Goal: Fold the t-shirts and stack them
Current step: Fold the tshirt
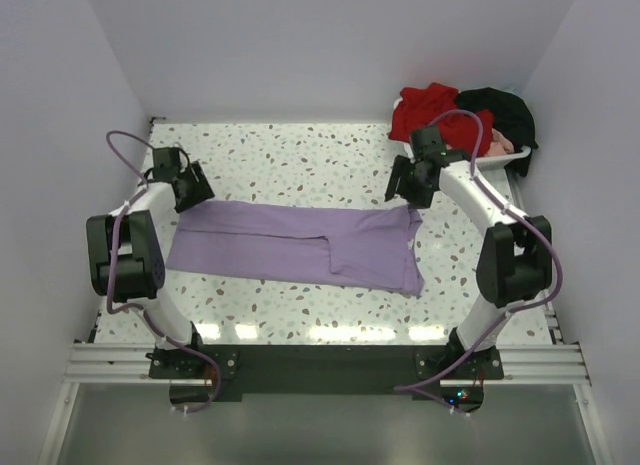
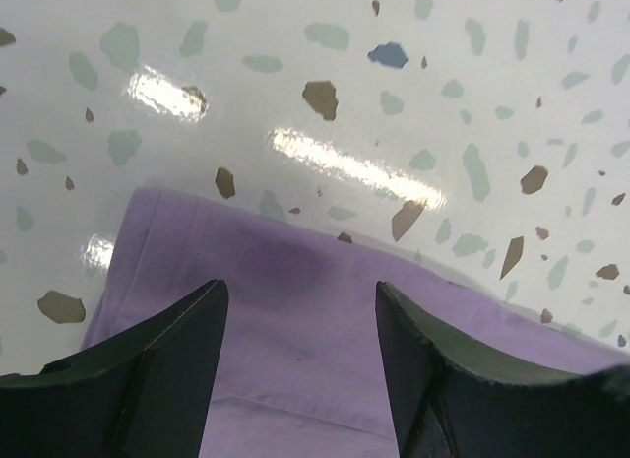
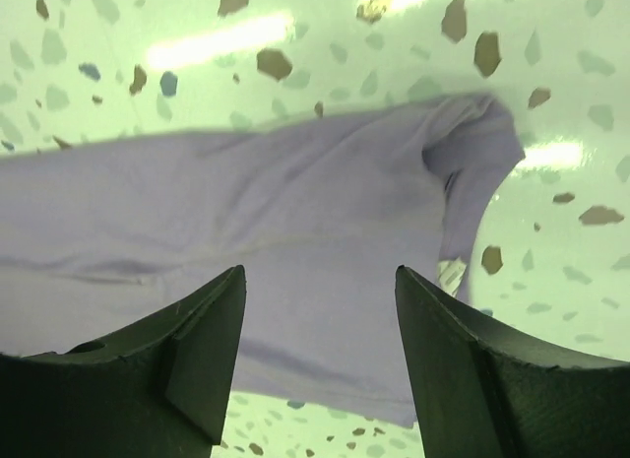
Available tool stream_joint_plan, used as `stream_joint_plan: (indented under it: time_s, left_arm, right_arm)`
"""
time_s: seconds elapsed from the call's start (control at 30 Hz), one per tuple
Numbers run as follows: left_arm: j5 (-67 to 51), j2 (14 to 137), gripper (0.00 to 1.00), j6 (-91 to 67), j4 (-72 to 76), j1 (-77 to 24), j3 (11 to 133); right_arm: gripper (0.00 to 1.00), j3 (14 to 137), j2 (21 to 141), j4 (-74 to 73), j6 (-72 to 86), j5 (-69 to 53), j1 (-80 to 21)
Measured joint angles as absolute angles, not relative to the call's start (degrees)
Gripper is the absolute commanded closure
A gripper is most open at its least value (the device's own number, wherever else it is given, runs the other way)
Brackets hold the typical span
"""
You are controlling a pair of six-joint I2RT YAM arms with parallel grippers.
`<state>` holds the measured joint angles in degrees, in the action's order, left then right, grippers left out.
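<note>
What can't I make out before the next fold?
- Top external: the right arm covers part of the red t-shirt; only a sliver of pink cloth shows beside the black t-shirt, so the count is unclear.
- Left wrist: the lavender t-shirt runs off the bottom edge behind the left claw.
- Right wrist: it runs off the left edge and behind the right claw.

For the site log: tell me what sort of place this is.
Probably a robot test cell in a lab, not a home. A left arm and a right arm are bolted at the edge of a speckled table, plain white walls box it in, and a purple t-shirt lies partly folded.
</note>
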<state>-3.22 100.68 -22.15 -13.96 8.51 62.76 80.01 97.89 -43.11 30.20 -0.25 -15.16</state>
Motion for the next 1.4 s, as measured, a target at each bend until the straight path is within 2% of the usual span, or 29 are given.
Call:
stream_joint_plan:
  time_s: [0.27,0.53,0.63,0.77,0.87,1.17,1.33,1.4]
  left_arm:
    - [-3.8,102.5,0.34,-24.0,-13.8,8.5,67.8]
    - [-3.2,106.3,0.34,-25.0,-14.4,8.6,68.3]
    - [-2.7,106.6,0.34,-25.3,-14.3,8.6,67.5]
    - [-2.3,107.3,0.34,-25.9,-14.2,8.6,66.8]
    - [-2.1,107.5,0.34,-26.0,-13.8,8.6,66.6]
    - [-1.6,107.5,0.34,-26.5,-12.0,8.6,66.0]
    - [-1.5,107.5,0.34,-26.5,-11.4,8.6,65.8]
    - [-1.5,107.5,0.34,-26.5,-11.3,8.6,65.7]
  right_arm:
    - [0.34,85.7,107.8,-40.3,28.8,-3.3,-8.8]
    - [0.37,88.0,113.8,-39.7,28.6,-4.1,-7.0]
    - [0.43,88.1,114.3,-39.9,28.7,-4.1,-7.0]
    - [0.58,88.1,114.3,-40.4,28.8,-3.9,-6.9]
    - [0.64,88.1,114.5,-41.4,28.9,-3.6,-6.9]
    - [0.57,88.1,114.8,-45.2,28.9,-0.8,-6.7]
    - [0.57,88.2,114.8,-45.9,28.9,-0.5,-6.7]
    - [0.62,88.2,114.8,-45.8,28.9,-0.6,-6.7]
